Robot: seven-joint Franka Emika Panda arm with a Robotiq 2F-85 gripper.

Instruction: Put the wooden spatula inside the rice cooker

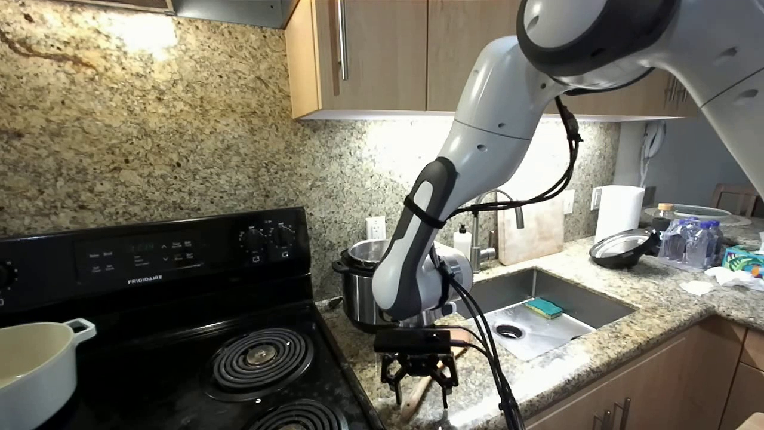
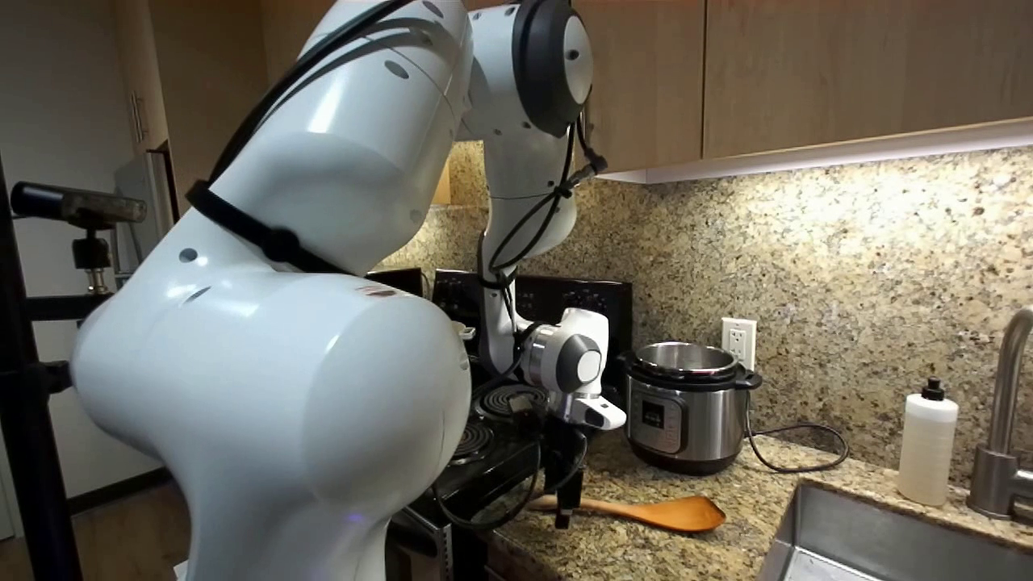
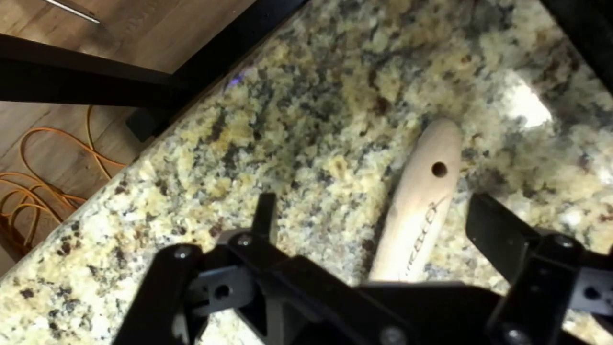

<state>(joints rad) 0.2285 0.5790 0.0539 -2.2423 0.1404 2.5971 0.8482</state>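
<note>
On the counter [image 2: 613, 553]: we find the wooden spatula [image 2: 658, 515] lying flat, its wide head toward the sink [image 1: 549, 337], outside the cooker [image 2: 710, 432] and apart from it.
Handle [image 3: 423, 211]: we look down on its pale end from the wrist, with a round hole and dark lettering we cannot read in full.
Gripper [image 3: 373, 220]: its fingers [image 3: 500, 235] point down and stand well apart; the handle shows between them in the wrist view, nearer one finger than the other, with stone visible on both sides. We cannot tell whether the tips hang above the handle or reach down beside it.
Cooker: upright near the wall [image 2: 847, 282], steel with a black base, black rim and small front panel; its top is open and we see into the steel liner.
Arm [image 1: 483, 125]: bent downward; in an exterior view it covers part of the cooker.
Stove [image 1: 149, 364]: black, with coil burners [image 1: 262, 355] and a white pot [image 1: 45, 382] at the edge of our view.
Sink: steel, a green and yellow sponge [image 1: 544, 307] on its floor near the drain [image 1: 509, 332].
Beside the sink: a pump bottle [image 2: 928, 452] and a tap [image 2: 1001, 420].
Far end: paper towels [image 1: 621, 212] and water bottles [image 1: 692, 242] with blue caps.
</note>
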